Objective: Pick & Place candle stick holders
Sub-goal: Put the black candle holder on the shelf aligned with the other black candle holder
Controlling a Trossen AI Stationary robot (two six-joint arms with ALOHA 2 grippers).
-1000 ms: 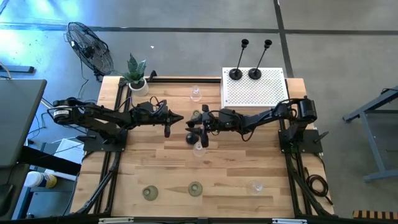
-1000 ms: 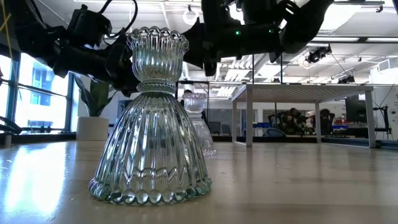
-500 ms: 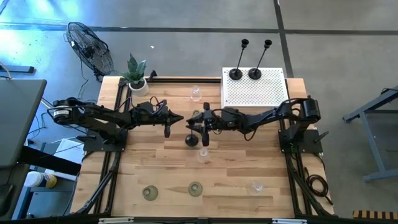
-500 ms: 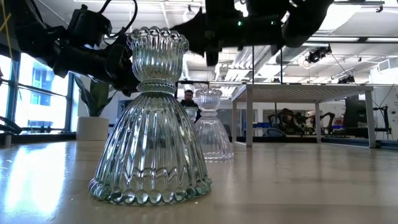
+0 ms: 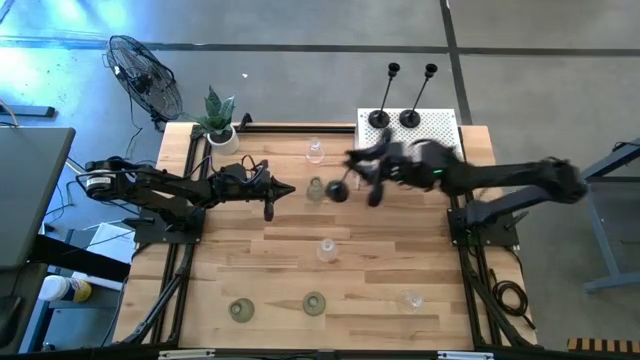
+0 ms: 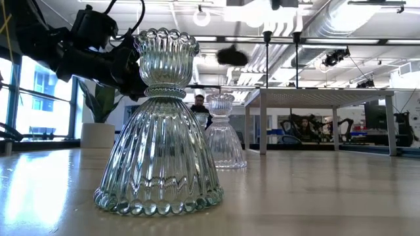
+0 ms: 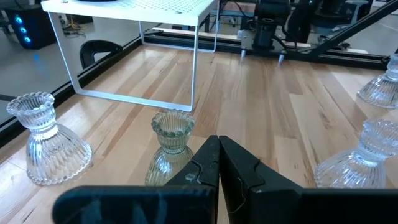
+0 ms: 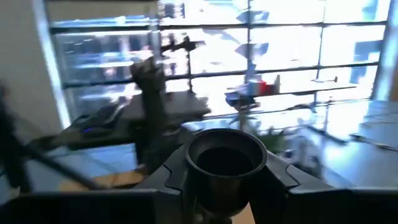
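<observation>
My right gripper [image 5: 374, 184] is shut on a black candle stick holder, whose round base [image 5: 337, 190] shows blurred high over the table in the low view [image 6: 232, 56]. Two more black holders [image 5: 379, 118] [image 5: 410, 118] stand by their bases on the white perforated box [image 5: 410, 150]. Clear glass holders [image 5: 316, 152] [image 5: 327, 250] [image 5: 411, 298] and pale-green ones [image 5: 316, 189] [image 5: 240, 310] [image 5: 314, 303] stand on the table. My left gripper [image 5: 269, 205] is shut and empty left of the table's middle. My right gripper pinches the black holder between its two fingers [image 8: 177, 177] just under the cup [image 8: 226, 157] at the top of the stem. The holder is lifted clear of the table. In the high view its base lies to the left of the gripper.
A green plant in a white pot [image 5: 219, 122] stands at the far left corner. The near clear holder [image 6: 157, 124] fills the low view's left, with another one [image 6: 223, 132] behind it. The left wrist view shows a pale-green holder [image 7: 172, 134] just beyond my left fingers.
My right gripper has risen from the table's middle and swung toward the far right, toward the white box, carrying the black holder up off the table. The clear holder at the table's middle has slid a little toward the near edge.
</observation>
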